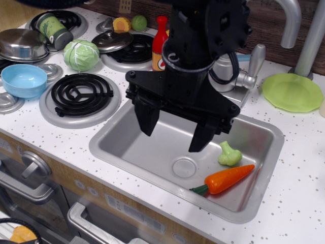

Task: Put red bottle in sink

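Spread wide and empty, the black 2-fingered tool (174, 131) hangs over the large rectangular silver-grey sink (125, 145), its fingers pointing down above the basin floor and touching nothing.

Behind the arm, the small red plastic bottle with a narrow neck, red cap and orange label (159, 44) stands upright on the white speckled desk (297, 173), at the right edge of a rear black coil burner (131, 53) and partly hidden by the robot's dark body. It sits well apart from the tool and outside the basin, so the grasp has not yet been made; by this reading the job is at its approach stage.

Near the bottle, a steel pot lid (111, 40) rests on that rear burner, with an orange-and-yellow toy fruit (122, 24) and a green one (139, 22) beyond it. Farther left lie a pale green toy cabbage (81, 55), a green labelled can (54, 30) on its side, a round steel bowl (23, 43) and a light blue bowl (23, 80). Inside the sink are an orange toy carrot (228, 179) and a pale green broccoli piece (229, 154), both to the right of the round drain (185, 166). A lime-green plate (292, 92) sits at far right.

Next, the tool would likely need to rise clear of the basin rim, travel back toward the burners, and descend around the bottle's neck or body without tipping it or clipping the lid.
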Robot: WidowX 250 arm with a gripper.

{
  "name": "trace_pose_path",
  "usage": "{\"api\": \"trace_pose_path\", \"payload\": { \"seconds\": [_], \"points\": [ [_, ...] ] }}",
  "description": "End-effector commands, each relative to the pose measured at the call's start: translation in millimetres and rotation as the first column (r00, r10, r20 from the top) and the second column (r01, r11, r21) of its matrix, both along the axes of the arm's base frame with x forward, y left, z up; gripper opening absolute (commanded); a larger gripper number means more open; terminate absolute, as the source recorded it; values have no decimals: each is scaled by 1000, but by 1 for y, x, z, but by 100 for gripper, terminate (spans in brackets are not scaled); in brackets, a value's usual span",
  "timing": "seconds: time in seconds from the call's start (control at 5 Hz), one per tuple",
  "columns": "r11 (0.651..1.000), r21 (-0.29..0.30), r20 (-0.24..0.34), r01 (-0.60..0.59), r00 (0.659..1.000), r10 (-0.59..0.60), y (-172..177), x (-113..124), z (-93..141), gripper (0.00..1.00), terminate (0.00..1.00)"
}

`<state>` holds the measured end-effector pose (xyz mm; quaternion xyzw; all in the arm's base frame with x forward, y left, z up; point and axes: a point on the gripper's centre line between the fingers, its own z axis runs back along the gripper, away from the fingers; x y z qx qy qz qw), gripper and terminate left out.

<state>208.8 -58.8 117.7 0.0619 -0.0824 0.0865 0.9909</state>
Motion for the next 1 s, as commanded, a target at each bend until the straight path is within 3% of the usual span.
{"api": "trace_pose_path", "payload": {
  "seconds": [0.0, 0.4, 0.6, 0.8],
  "points": [
    [1000, 0, 0, 0, 1000, 0, 0, 0, 0, 100, 0],
    [997, 75, 71, 28, 997, -33, 52, 32, -2, 100, 0],
    [997, 72, 101, 35, 994, -42, 76, 57, 1, 100, 0],
    [996, 80, 178, 39, 983, -53, 93, 85, -5, 100, 0]
  ]
}}
